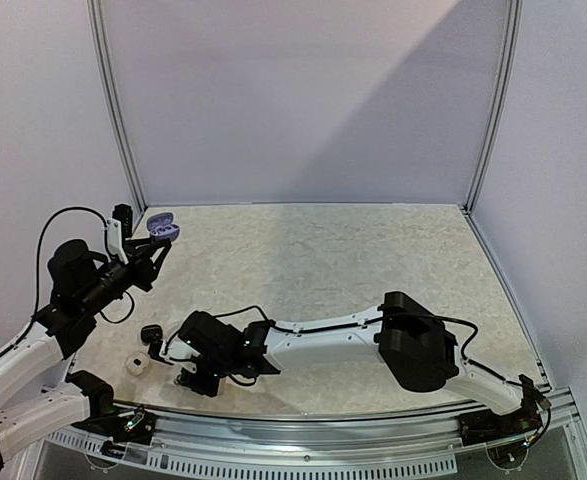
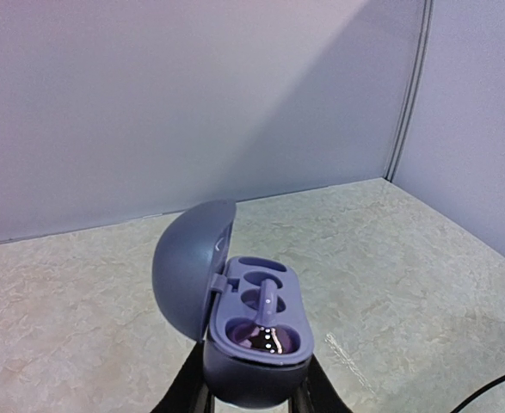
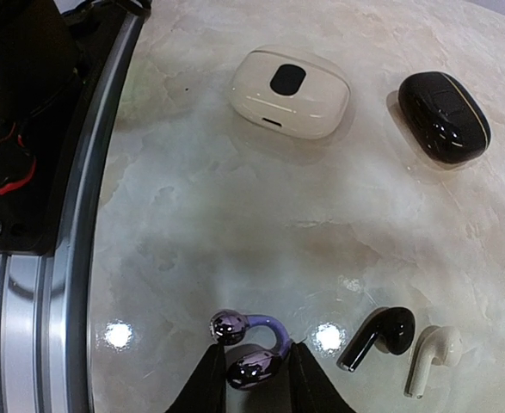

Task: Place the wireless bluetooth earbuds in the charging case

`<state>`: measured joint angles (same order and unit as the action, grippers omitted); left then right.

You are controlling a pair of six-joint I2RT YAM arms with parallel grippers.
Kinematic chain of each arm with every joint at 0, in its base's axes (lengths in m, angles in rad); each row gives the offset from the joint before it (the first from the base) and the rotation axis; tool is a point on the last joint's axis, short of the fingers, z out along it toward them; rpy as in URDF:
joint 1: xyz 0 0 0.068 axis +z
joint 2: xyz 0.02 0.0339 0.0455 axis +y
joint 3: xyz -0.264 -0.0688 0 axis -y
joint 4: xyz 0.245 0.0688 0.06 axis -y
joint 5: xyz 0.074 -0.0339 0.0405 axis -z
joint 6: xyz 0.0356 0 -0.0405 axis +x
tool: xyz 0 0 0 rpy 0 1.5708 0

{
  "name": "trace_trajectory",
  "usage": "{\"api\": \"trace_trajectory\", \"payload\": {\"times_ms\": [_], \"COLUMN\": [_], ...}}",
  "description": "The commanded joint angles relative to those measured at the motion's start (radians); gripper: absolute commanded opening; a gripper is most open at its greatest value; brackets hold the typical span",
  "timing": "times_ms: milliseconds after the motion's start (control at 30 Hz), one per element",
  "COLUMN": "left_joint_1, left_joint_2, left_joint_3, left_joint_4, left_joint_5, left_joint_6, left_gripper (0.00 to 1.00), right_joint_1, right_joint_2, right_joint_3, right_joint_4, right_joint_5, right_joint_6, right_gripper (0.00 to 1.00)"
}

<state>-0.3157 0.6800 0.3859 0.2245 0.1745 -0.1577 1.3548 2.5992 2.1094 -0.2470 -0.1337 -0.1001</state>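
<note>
My left gripper (image 2: 254,401) is shut on the lavender charging case (image 2: 235,372) and holds it above the table at the left (image 1: 161,227). The lid (image 2: 187,271) stands open, and one lavender earbud (image 2: 266,311) lies in the case. Near the front edge, my right gripper (image 3: 256,383) has both fingers against a second lavender clip-shaped earbud (image 3: 256,348) that lies on the table. In the top view this gripper (image 1: 169,352) is low over the table just right of two other cases.
A black earbud (image 3: 379,337) and a white earbud (image 3: 433,354) lie just right of the held one. A white case (image 3: 291,90) and a black case (image 3: 444,116) sit shut further off. The table's metal front rail (image 3: 71,258) runs close on the left.
</note>
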Motion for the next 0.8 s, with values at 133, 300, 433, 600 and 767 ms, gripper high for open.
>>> {"api": "trace_trajectory", "payload": {"times_ms": [133,300,433,600,767], "left_joint_1": [-0.002,-0.003,-0.003,-0.002,-0.002], "left_joint_2": [0.006,0.008,0.006,0.003,0.004], "left_joint_3": [-0.014,-0.014,-0.014,-0.013,-0.014], "left_joint_4": [0.032,0.035,0.035,0.035,0.033], "left_joint_5": [0.0,0.0,0.0,-0.004,-0.009], "left_joint_6": [0.004,0.004,0.007,0.01,0.013], "left_gripper": [0.0,0.0,0.0,0.0,0.0], "right_joint_1": [0.007,0.005,0.002,-0.007,-0.043], "right_joint_2": [0.034,0.021,-0.013,-0.092,-0.193], "right_joint_3": [0.025,0.031,0.026,-0.038,-0.155], "right_joint_4": [-0.032,-0.039,-0.027,0.043,0.168], "right_joint_5": [-0.001,0.002,-0.001,0.028,0.042], "right_joint_6": [-0.009,-0.01,-0.029,-0.036,0.032], "right_gripper": [0.2,0.17,0.16,0.14,0.12]}}
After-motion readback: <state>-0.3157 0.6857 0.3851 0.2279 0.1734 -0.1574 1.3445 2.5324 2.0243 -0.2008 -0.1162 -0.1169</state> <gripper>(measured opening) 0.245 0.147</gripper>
